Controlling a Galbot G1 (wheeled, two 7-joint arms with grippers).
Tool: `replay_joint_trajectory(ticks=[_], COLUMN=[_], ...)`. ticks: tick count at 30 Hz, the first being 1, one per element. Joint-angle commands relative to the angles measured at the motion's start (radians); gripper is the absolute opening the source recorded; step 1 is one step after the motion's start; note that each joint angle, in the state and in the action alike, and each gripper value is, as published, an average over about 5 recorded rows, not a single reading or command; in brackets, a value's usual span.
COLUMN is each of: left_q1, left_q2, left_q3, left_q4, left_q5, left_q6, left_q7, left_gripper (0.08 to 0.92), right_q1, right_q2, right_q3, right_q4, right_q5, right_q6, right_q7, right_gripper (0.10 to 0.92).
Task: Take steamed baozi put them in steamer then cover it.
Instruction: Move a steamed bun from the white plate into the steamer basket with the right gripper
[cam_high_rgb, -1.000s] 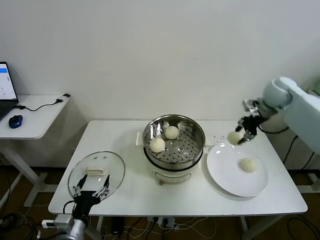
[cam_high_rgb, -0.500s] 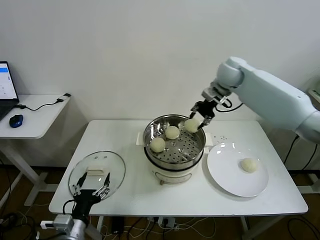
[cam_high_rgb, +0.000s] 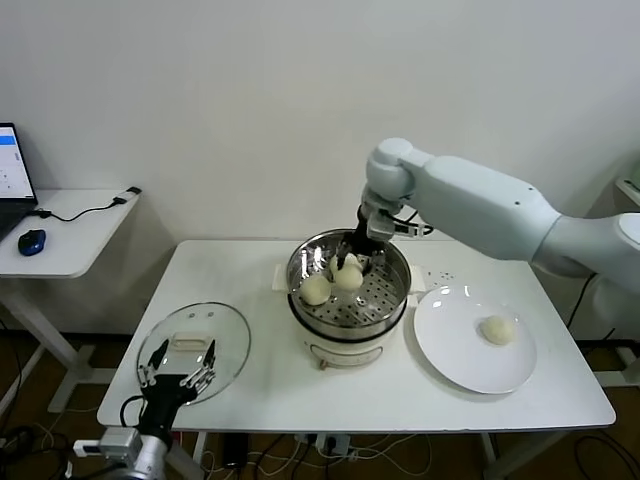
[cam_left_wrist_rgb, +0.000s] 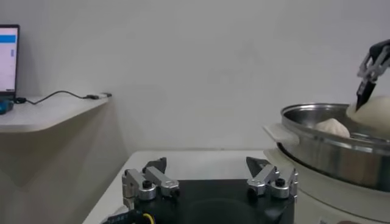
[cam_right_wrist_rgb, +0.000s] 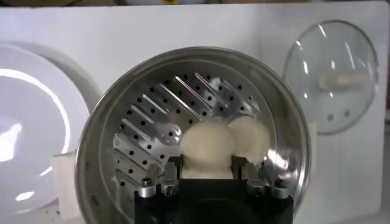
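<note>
Over the steamer (cam_high_rgb: 348, 285) on the white table (cam_high_rgb: 260, 380), the right gripper (cam_high_rgb: 352, 262) pinches a baozi (cam_right_wrist_rgb: 208, 148) above the perforated floor, beside two buns (cam_high_rgb: 315, 290) already inside; this looks like the placing step, calling next for a release. Off right, the plate (cam_high_rgb: 450, 350) holds the last baozi (cam_high_rgb: 497, 329). Near the front edge, the cover (cam_high_rgb: 230, 340) lies flat, with the left gripper (cam_high_rgb: 178, 379) spread wide over it.

You see a steamer (cam_high_rgb: 348, 290) of shiny, polished, perforated metal on a glossy white plastic base. The buns (cam_right_wrist_rgb: 210, 146) look smooth and matt, like soft dough. The lid (cam_high_rgb: 194, 351) is clear glass with a metal rim. The plate (cam_high_rgb: 450, 340) is glossy white; the bench (cam_high_rgb: 240, 270) is matt white.
</note>
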Motion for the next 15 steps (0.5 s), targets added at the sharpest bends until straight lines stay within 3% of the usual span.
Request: replay_joint_trajectory(ticks=[1,15], left_q1=[0.001,-0.005], left_q2=[0.001,0.009], left_q3=[0.003,-0.002], left_q4=[-0.004,-0.007], left_q5=[-0.002,-0.012], left_q6=[0.000,-0.002], left_q7=[0.002,0.003], left_gripper=[0.823,0.823], right_q1=[-0.033,-0.068], right_q2=[0.030,0.009], right_q3=[-0.045,-0.063], right_q4=[0.049,0.077], right_q5=[-0.087,-0.032], right_q6=[0.129,0.129], right_q7=[0.023,0.007], right_gripper=[0.543,0.543])
